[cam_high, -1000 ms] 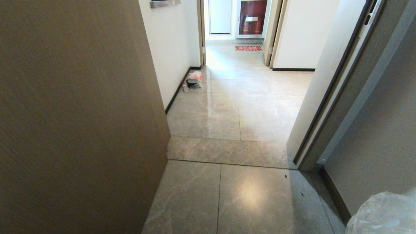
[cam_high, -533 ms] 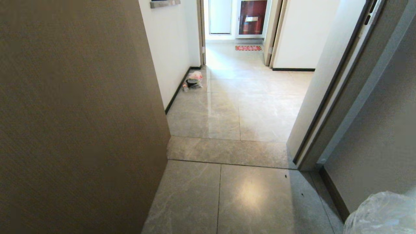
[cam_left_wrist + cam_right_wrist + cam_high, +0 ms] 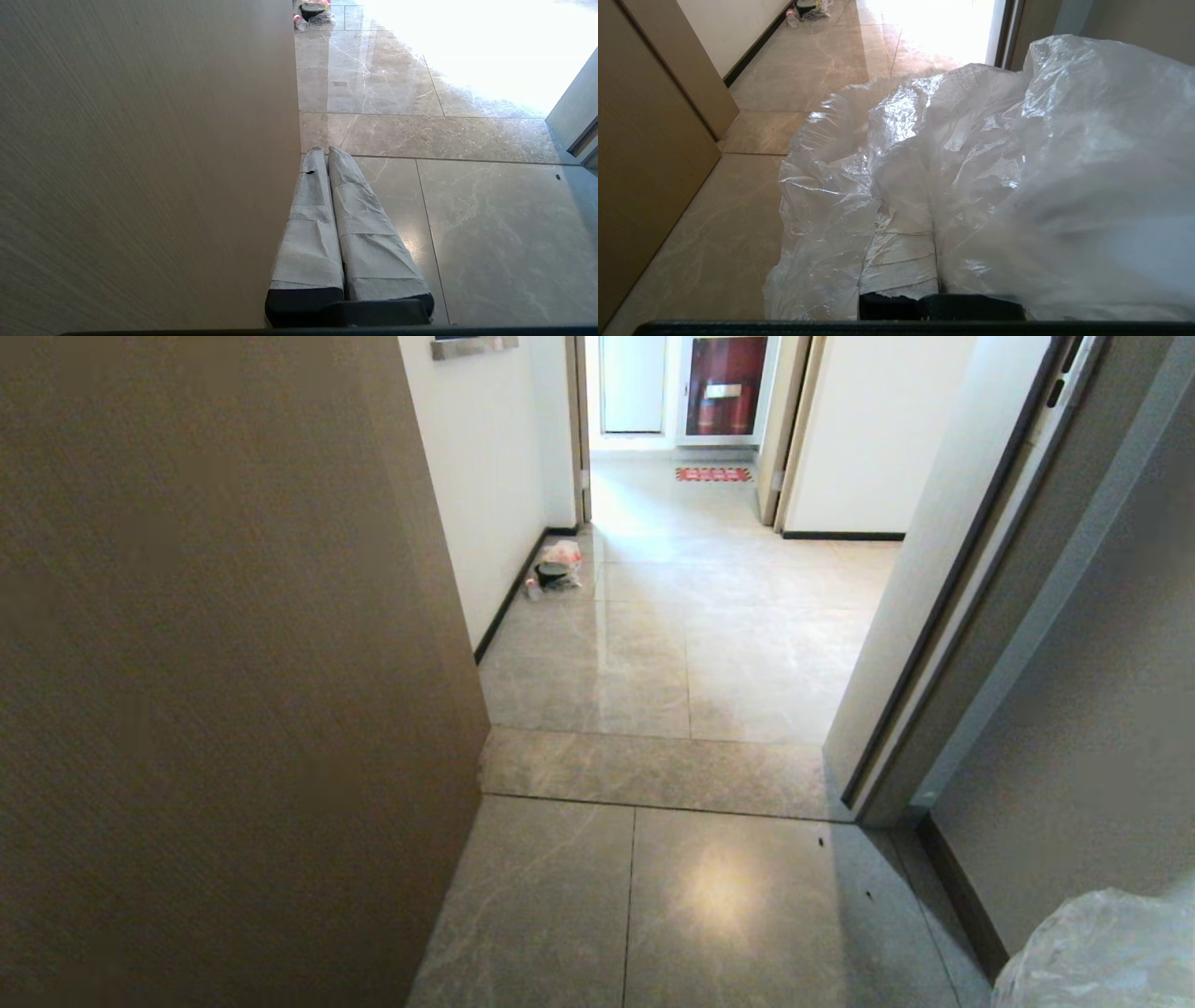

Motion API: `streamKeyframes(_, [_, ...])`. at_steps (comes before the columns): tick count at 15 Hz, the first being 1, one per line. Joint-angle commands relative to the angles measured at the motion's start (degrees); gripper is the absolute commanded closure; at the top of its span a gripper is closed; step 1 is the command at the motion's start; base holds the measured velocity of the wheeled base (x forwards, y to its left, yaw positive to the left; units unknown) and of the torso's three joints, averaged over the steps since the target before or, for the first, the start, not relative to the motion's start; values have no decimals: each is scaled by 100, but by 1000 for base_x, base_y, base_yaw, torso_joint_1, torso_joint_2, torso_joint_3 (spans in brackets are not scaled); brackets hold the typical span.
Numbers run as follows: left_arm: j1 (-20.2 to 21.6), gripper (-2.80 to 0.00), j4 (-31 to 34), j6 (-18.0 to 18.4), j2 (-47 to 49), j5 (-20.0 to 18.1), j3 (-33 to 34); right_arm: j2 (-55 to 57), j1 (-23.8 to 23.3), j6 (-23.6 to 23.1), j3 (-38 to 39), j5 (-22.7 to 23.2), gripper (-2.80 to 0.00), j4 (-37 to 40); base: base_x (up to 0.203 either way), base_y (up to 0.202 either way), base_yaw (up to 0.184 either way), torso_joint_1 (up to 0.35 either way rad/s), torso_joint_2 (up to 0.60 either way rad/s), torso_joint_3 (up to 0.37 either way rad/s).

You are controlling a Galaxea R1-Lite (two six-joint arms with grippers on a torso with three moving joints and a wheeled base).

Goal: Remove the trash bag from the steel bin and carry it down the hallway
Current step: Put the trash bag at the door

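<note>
The clear crinkled trash bag point(image 3: 980, 154) billows over my right gripper point(image 3: 931, 207), which is shut on it; one taped finger point(image 3: 899, 261) shows through the plastic. In the head view only a bulge of the trash bag point(image 3: 1102, 952) shows at the bottom right corner. My left gripper point(image 3: 323, 150) is shut and empty, hanging beside a brown panel above the tiles. The hallway point(image 3: 691, 644) of glossy beige-grey tiles runs ahead through a doorway. The steel bin is out of view.
A tall brown panel point(image 3: 224, 672) fills the left side, its corner close by. A grey door frame point(image 3: 943, 644) and wall stand on the right. A small rubbish bundle point(image 3: 558, 565) lies by the white wall's black skirting. A red mat point(image 3: 713, 474) lies far down.
The bulge of the bag at the bottom right corner shifts slightly; the rest of the scene holds still.
</note>
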Motion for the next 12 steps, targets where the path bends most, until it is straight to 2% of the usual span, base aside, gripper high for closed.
streamKeyframes(1, [0, 0, 0, -9, 2, 2, 0, -1, -4, 10, 18, 3, 0, -4, 0, 0, 0, 0, 0, 0])
streamKeyframes(7, [0, 0, 0, -27, -5, 2, 0, -1, -4, -8, 18, 3, 0, -4, 1, -14, 1, 0, 0, 0])
streamKeyframes(12, [0, 0, 8, -27, 2, 2, -7, -1, -4, 18, 18, 3, 0, -4, 0, -177, -2, 1, 3, 4])
